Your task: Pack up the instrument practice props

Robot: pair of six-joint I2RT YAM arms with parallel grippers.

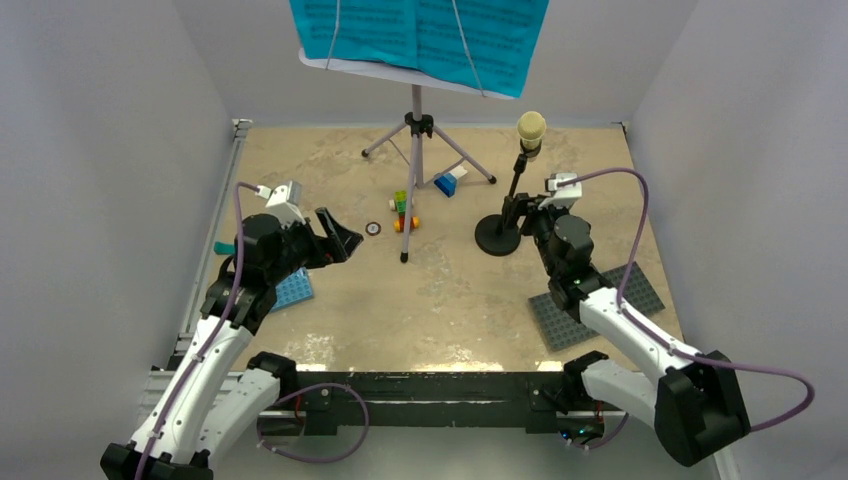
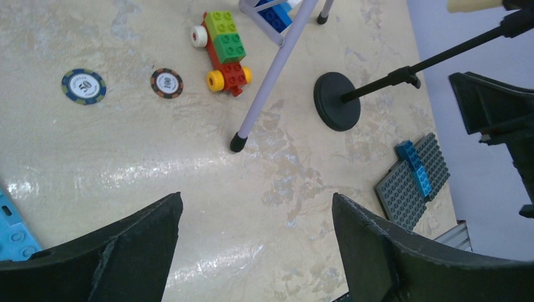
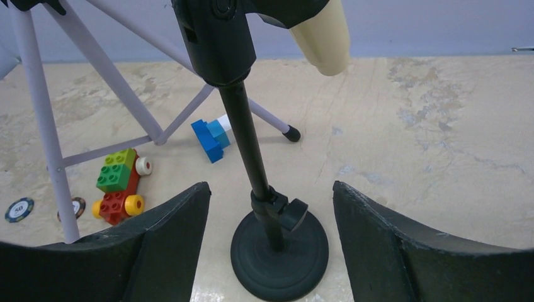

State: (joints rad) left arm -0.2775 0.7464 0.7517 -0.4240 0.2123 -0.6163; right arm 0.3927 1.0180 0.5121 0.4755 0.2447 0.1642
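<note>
Toward the table's far edge, right tool [image 3: 269, 189] spread wide at mic stand [image 3: 280, 251]: likely rigid, base-heavy; grip slim pole low.

Two arms at work over the bench: the left arm [image 1: 215, 345], white-shelled with dark joints, rises from its base at the near edge and bends at the elbow. Its wrist is turned forward and to the right. The left tool [image 1: 342, 236] hangs well above the bench, its black fingers [image 2: 126, 251] spread wide and holding nothing. The right arm [image 1: 630, 335] stretches forward and to the left. The right tool [image 1: 512, 216] points away from its base, its fingers [image 3: 403, 245] likewise parted wide, nothing gripped.
</note>
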